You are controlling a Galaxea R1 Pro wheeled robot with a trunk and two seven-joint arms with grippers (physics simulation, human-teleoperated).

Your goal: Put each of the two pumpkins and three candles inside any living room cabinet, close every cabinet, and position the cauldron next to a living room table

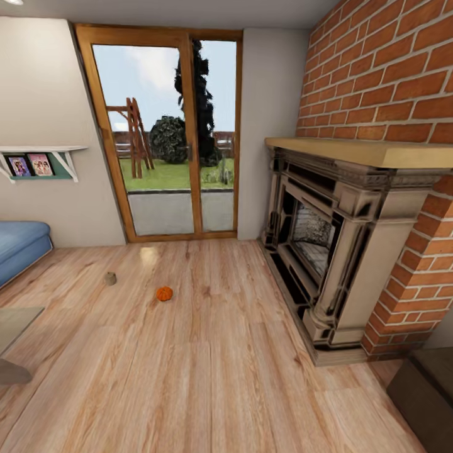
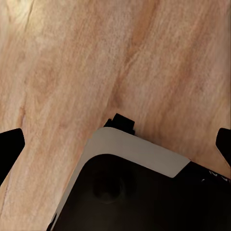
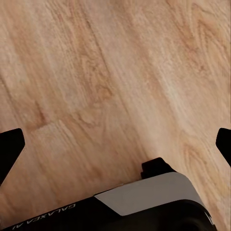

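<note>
Pumpkin [image 1: 164,293], small and orange, sits on the wooden floor [image 1: 239,377] ahead of us, with a stubby candle [image 1: 111,278] nearby to its left. Both our grippers [image 2: 115,144] [image 3: 115,144] hang spread and empty above bare floorboards.

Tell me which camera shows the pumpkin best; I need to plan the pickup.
The head view: the pumpkin sits in plain sight on the wooden floor, near a small candle. Both wrist views show floorboards and parts of the robot's body instead.
</note>
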